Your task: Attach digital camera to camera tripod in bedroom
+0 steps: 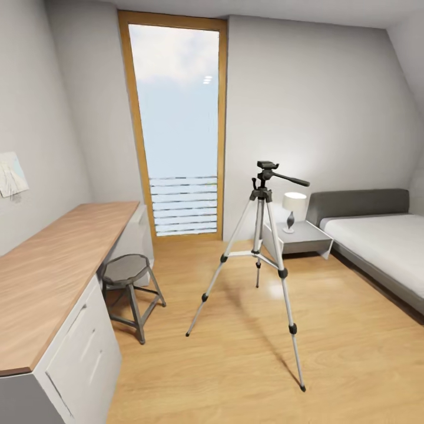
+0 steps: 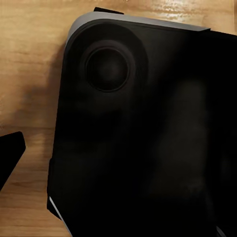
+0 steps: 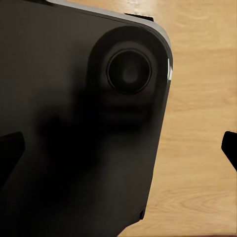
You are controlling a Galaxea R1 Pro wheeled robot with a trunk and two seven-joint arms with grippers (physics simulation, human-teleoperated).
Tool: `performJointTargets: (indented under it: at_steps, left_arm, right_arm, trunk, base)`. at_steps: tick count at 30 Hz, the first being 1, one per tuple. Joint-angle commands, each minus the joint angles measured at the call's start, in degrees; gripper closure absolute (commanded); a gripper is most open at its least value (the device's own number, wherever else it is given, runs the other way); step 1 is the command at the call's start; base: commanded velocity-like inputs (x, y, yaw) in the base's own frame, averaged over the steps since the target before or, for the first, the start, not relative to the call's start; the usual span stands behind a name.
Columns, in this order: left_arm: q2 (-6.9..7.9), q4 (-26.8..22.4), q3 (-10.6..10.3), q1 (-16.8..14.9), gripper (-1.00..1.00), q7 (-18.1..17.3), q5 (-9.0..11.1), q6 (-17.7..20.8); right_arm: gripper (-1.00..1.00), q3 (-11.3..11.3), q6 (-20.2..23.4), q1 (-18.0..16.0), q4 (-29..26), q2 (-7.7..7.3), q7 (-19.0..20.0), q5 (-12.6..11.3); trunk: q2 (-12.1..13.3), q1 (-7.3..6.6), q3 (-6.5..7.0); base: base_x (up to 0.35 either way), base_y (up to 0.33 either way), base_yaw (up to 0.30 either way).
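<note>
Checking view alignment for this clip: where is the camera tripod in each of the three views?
Head view: camera tripod stands on the wood floor at picture centre, between the stool and the bed.
Left wrist view: not in it.
Right wrist view: not in it.
Shared landmark: the light wood floor.

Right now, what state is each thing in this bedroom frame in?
camera tripod: upright on the floor, legs spread, head bare, no camera mounted.
stool: upright beside the desk.
lamp: standing on the nightstand.
bed: bare white mattress.
</note>
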Motion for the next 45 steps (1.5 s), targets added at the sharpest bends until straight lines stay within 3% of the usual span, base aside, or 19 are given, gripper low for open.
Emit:
performJointTargets:
  at_steps: [1, 45]
  left_arm:
    - [-0.01, -0.1, 0.0, 0.0, -1.0, 0.0, 0.4, -0.1]
    - [0.52, -0.1, -0.6, 0.1, -1.0, -0.1, -0.1, 0.0]
  right_arm:
    - [-1.0, -0.1, -0.1, 0.0, 0.0, -0.01, 0.0, 0.5]
    - [-1.0, -0.1, -0.5, 0.0, 0.0, -0.04, 0.0, 0.4]
  trunk:
    - [0.0, 0.0, -0.03]
    - [0.0, 0.0, -0.03]
  base:
    - [0.0, 0.0, -0.242]
    - [0.0, 0.0, -0.262]
